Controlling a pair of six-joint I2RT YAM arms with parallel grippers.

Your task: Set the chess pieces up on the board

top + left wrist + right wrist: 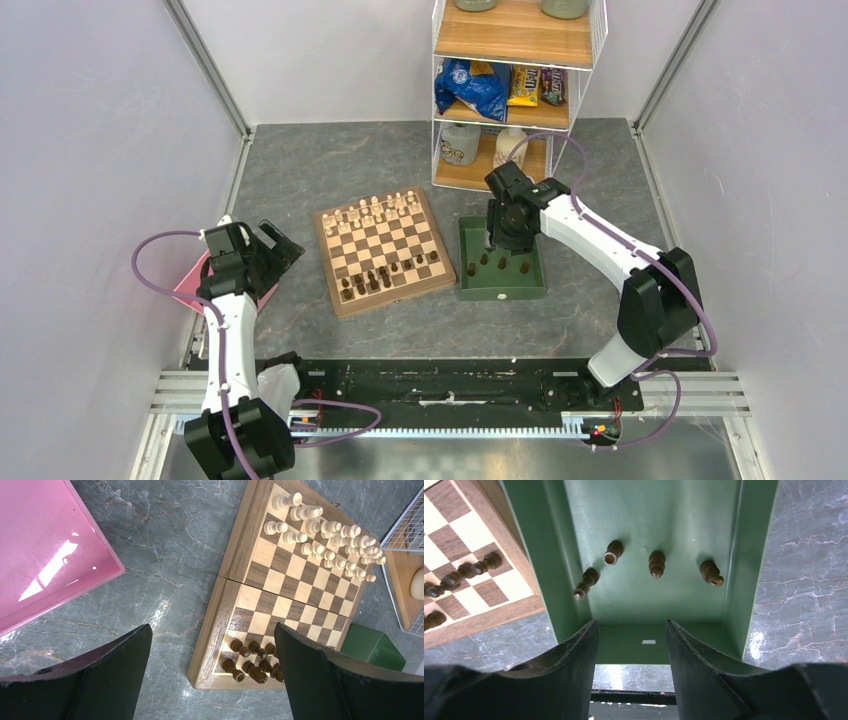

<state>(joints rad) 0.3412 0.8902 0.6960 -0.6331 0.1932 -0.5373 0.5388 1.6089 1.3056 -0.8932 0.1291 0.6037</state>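
1. The right jaws hang parted over a dark-green tray (684, 525), gripping nothing.
2. Four dark chess pieces (656, 563) rest on the tray floor just beyond the jaw tips, none touching them.
3. The left jaws stand wide apart and empty above the bench (165, 545), with the board (280, 580) ahead toward their right finger and a pink tray (45, 545) off their left.
4. More dark chess pieces stand on the board's rows nearest the left jaws, while pale pieces (325, 535) fill the far rows.
5. Snack packets (472, 85) sit on a shelf (517, 35) well beyond both jaws, their print too small to read.
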